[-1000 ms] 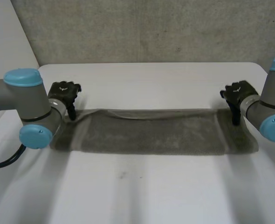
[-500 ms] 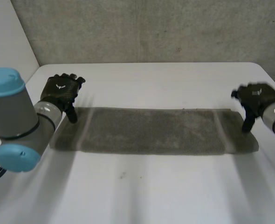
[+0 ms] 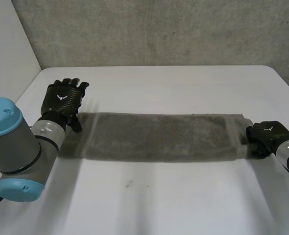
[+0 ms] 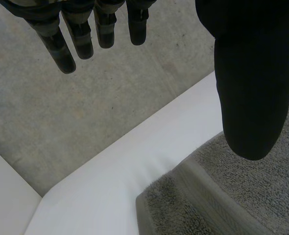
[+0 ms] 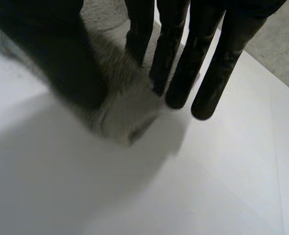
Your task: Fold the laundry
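Note:
A grey towel (image 3: 159, 137) lies flat on the white table (image 3: 174, 196) as a long strip running left to right. My left hand (image 3: 62, 99) hovers over its left end, open, with the fingers spread and holding nothing. In the left wrist view the thumb (image 4: 252, 73) hangs above the towel's (image 4: 223, 205) hemmed far corner. My right hand (image 3: 266, 136) sits at the towel's right end. In the right wrist view its fingers (image 5: 183, 58) and thumb close on the towel's (image 5: 125, 112) edge, which bunches between them.
A grey concrete wall (image 3: 159, 29) rises behind the table's far edge. The left arm's blue-capped joint (image 3: 12, 147) stands over the table's near left. Bare tabletop stretches in front of the towel.
The towel settled flat. The left hand lifted and spread. The right hand swung to the towel's right end and closed on it.

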Tool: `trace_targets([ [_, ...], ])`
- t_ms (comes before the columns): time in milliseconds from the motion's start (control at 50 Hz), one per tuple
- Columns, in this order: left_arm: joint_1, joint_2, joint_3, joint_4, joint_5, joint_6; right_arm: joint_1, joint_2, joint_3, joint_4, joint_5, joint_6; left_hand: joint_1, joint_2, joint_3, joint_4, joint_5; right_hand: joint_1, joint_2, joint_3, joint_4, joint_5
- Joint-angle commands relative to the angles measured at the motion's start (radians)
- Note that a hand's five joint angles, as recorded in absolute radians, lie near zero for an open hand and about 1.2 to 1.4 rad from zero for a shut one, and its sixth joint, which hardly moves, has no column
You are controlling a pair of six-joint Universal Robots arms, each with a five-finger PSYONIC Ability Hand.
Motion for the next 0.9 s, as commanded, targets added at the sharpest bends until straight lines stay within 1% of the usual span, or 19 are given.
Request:
trace_targets([
  [20,-0.003,0.001,-0.004,-0.002,-0.001,0.000,-0.039,0.011,-0.017,-0.036,0.044,-0.039,0.001,0.009,0.007,0.006,-0.025,0.522,0.338,0.357,0.357,0.395],
  [100,-0.003,0.003,-0.006,-0.002,-0.001,0.000,-0.064,-0.031,-0.022,-0.058,0.107,-0.100,0.001,0.009,0.007,0.006,-0.025,0.522,0.338,0.357,0.357,0.395],
  [140,-0.003,0.007,-0.006,-0.002,-0.001,0.000,-0.089,-0.084,-0.028,-0.091,0.181,-0.198,0.001,0.009,0.007,0.006,-0.025,0.522,0.338,0.357,0.357,0.395],
  [260,-0.004,0.018,-0.006,-0.002,-0.001,0.000,-0.104,-0.115,-0.039,-0.108,0.222,-0.318,0.001,0.009,0.007,0.006,-0.025,0.522,0.338,0.357,0.357,0.395],
  [300,-0.004,0.018,-0.006,-0.002,-0.001,0.000,-0.083,-0.120,-0.054,-0.111,0.218,-0.324,0.001,0.009,0.007,0.006,-0.025,0.522,0.338,0.357,0.357,0.395],
  [340,-0.004,0.018,-0.006,-0.002,-0.003,0.000,0.033,-0.138,-0.092,-0.116,0.215,-0.300,0.001,0.009,0.007,0.006,-0.025,0.522,0.338,0.357,0.357,0.395],
  [360,-0.004,0.018,-0.006,-0.002,-0.003,0.000,0.034,-0.138,-0.092,-0.116,0.215,-0.300,0.001,0.009,0.007,0.006,-0.025,0.522,0.338,0.357,0.357,0.395],
  [400,-0.004,0.018,-0.006,-0.002,-0.003,0.000,0.159,-0.143,-0.138,-0.117,0.207,-0.269,0.001,0.009,0.007,0.006,-0.025,0.522,0.338,0.357,0.357,0.395],
  [420,-0.003,0.018,-0.006,-0.002,-0.004,0.000,0.160,-0.143,-0.138,-0.117,0.207,-0.269,0.001,0.009,0.007,0.006,-0.025,0.522,0.338,0.357,0.357,0.395],
  [440,-0.003,0.020,-0.006,-0.002,-0.004,0.000,0.214,-0.138,-0.158,-0.119,0.193,-0.257,0.001,0.009,0.007,0.006,-0.025,0.522,0.338,0.357,0.357,0.395],
  [460,-0.003,0.020,-0.006,-0.002,-0.004,0.000,0.215,-0.138,-0.158,-0.119,0.193,-0.257,0.001,0.009,0.007,0.006,-0.025,0.522,0.338,0.357,0.357,0.395],
  [500,-0.001,0.026,-0.006,-0.002,-0.004,0.000,0.334,-0.115,-0.201,-0.153,0.138,-0.251,0.001,0.009,0.007,0.006,-0.025,0.522,0.338,0.357,0.357,0.395],
  [520,-0.001,0.026,-0.006,-0.002,-0.004,0.000,0.335,-0.115,-0.201,-0.153,0.138,-0.251,0.001,0.009,0.007,0.006,-0.025,0.522,0.338,0.357,0.357,0.395],
  [560,0.000,0.029,-0.007,-0.002,-0.004,0.000,0.475,-0.063,-0.240,-0.218,0.069,-0.258,0.001,0.009,0.007,0.006,-0.025,0.522,0.338,0.357,0.357,0.395],
  [620,0.002,0.040,-0.007,0.000,-0.004,0.000,0.540,-0.028,-0.261,-0.259,0.035,-0.261,0.001,0.009,0.007,0.006,-0.025,0.522,0.338,0.357,0.357,0.395],
  [660,0.003,0.041,-0.009,0.000,-0.006,0.000,0.632,0.058,-0.307,-0.317,-0.026,-0.251,0.001,0.009,0.007,0.006,-0.025,0.522,0.338,0.357,0.357,0.395],
  [780,0.006,0.043,-0.015,0.002,-0.004,0.000,0.715,0.178,-0.349,-0.332,-0.124,-0.244,0.001,0.009,0.007,0.006,-0.025,0.522,0.338,0.357,0.357,0.395],
  [820,0.006,0.043,-0.017,0.002,-0.004,0.000,0.762,0.239,-0.352,-0.335,-0.210,-0.226,0.001,0.009,0.007,0.006,-0.025,0.522,0.338,0.357,0.357,0.395],
  [900,0.005,0.043,-0.017,0.002,-0.004,0.000,0.786,0.293,-0.359,-0.329,-0.248,-0.211,0.001,0.009,0.007,0.006,-0.025,0.522,0.338,0.357,0.357,0.395],
])
